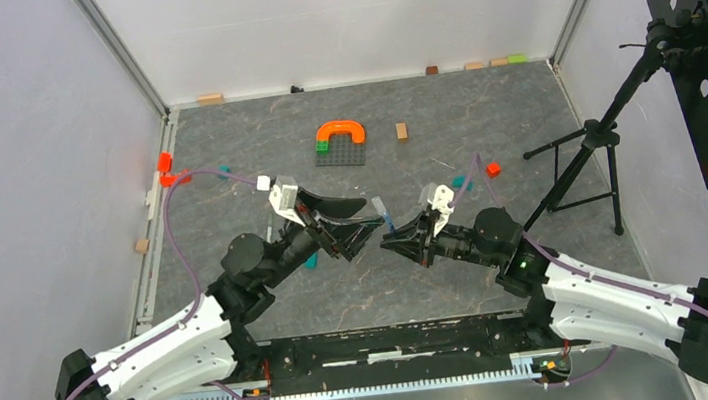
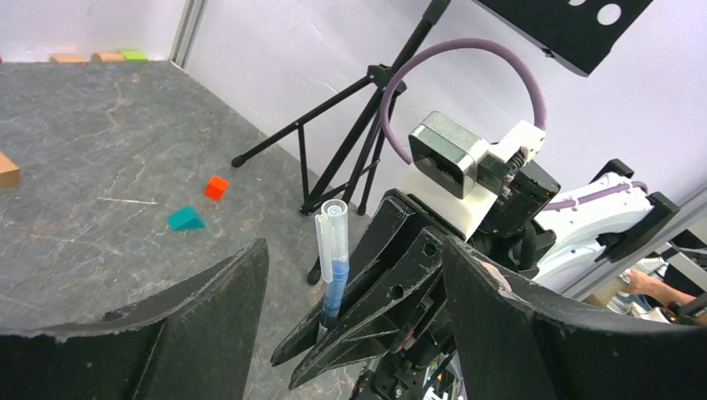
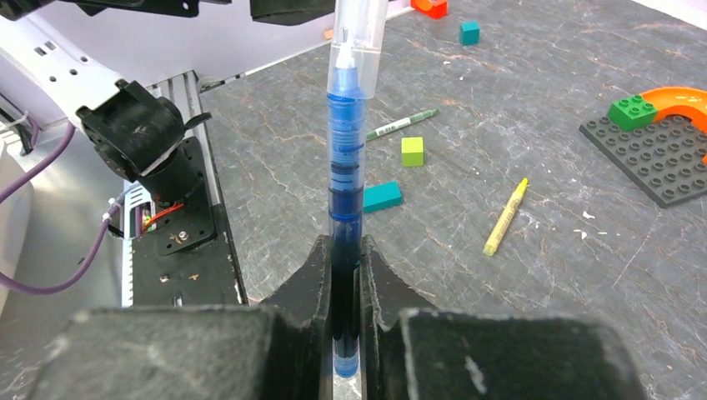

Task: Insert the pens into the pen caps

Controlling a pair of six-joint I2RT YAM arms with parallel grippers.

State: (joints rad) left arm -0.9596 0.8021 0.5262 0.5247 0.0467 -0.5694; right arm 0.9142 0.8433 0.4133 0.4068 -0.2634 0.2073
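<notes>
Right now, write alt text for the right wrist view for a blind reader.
The right claw is shut on an upright blue pen, a clear cap over its top end. Behind it on the grey table lie a yellow pen, a green pen, a lime cube and a teal block, with a studded dark plate at the right edge.

Left gripper (image 2: pixel 354 250) spread wide, right gripper (image 3: pixel 346 258) with upright blue pen (image 3: pixel 344 167) just beyond: no passage between. Tripod (image 1: pixel 583 169) blocks right side. Brick plate (image 1: pixel 340 154) far centre. Blocks far left.
</notes>
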